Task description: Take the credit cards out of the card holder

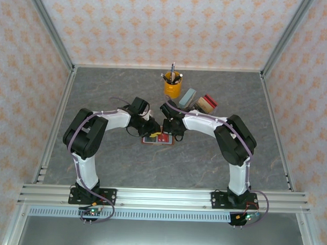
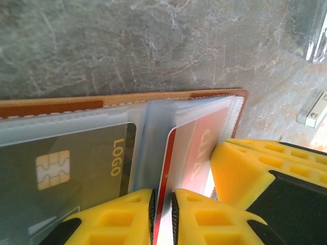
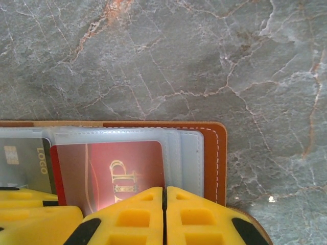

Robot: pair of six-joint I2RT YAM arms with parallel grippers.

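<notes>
Jaws of our left gripper (image 2: 163,196) stand narrow, closing on the left edge of a thin red plastic card (image 2: 196,148) between the yellow fingers. Our right gripper (image 3: 164,191) has its jaws pressed fully together, just beside the left one, over the same half of the flat reddish-brown leather card holder (image 3: 212,153). We cannot tell whether they grip anything.

We see the holder lying open like a book at about the middle of the grey marbled worktop (image 1: 127,89), between our two arms. In its other half a dark grey chip card (image 2: 66,163) marked LOGO sits under clear plastic.

Near the far edge stands a yellow cup of pens (image 1: 173,86). Just right of it lie a pale blue oblong block (image 1: 188,96) and a small red and tan box (image 1: 207,102).
</notes>
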